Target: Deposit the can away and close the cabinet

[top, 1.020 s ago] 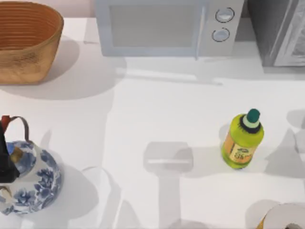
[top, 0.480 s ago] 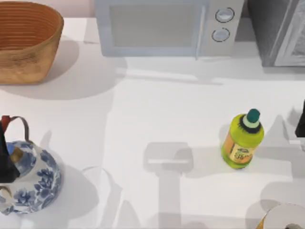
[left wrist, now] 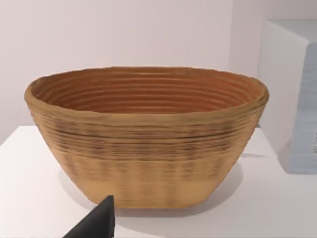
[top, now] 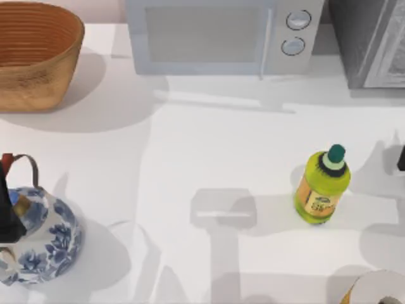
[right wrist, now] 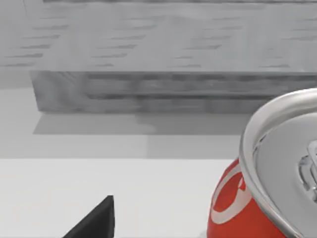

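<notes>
Right now my right gripper (top: 401,158) sits at the far right edge of the table in the top view, as a dark sliver; I cannot tell from these pictures how its fingers stand or whether it holds anything. The red aluminium can with a silver top (right wrist: 270,183) fills the near corner of my right wrist view, very close to the camera, with the grey wood-grain cabinet (right wrist: 173,74) low on the table behind it.

My worry is a bad approach: the can is so near and off to one side that closing off-centre could tip it or push it along the white tabletop (top: 215,158). The green plastic bottle with a dark green cap (top: 323,187) stands near my working side, and a wide swing could knock it over.

The round woven brown basket (left wrist: 146,136) in front of my left wrist camera is empty inside. My left arm is parked at the table's left edge, by the blue-and-white porcelain teapot (top: 38,237).
</notes>
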Robot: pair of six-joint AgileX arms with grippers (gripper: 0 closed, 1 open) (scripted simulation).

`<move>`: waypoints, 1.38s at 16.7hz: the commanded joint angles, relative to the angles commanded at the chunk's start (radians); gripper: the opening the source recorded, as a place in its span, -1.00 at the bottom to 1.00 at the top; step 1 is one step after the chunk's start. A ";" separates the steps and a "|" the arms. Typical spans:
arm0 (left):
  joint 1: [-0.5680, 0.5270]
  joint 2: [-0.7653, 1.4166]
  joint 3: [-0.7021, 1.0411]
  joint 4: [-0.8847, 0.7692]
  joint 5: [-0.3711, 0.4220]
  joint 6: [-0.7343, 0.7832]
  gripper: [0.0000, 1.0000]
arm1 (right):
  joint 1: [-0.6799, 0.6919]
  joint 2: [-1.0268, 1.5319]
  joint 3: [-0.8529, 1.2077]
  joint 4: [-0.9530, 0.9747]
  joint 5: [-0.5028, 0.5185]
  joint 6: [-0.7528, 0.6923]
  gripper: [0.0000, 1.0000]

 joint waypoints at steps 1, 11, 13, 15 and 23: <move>0.000 0.000 0.000 0.000 0.000 0.000 1.00 | 0.000 0.000 0.000 0.000 0.000 0.000 1.00; 0.000 0.000 0.000 0.000 0.000 0.000 1.00 | 0.000 0.000 0.000 0.000 0.000 0.000 -0.51; 0.000 0.000 0.000 0.000 0.000 0.000 1.00 | 0.000 0.000 0.000 0.000 0.000 0.000 -0.81; 0.000 0.000 0.000 0.000 0.000 0.000 1.00 | 0.000 0.000 0.000 0.000 0.000 0.000 -1.00; 0.000 0.000 0.000 0.000 0.000 0.000 1.00 | 0.000 -0.001 -0.001 0.000 0.000 0.001 -1.00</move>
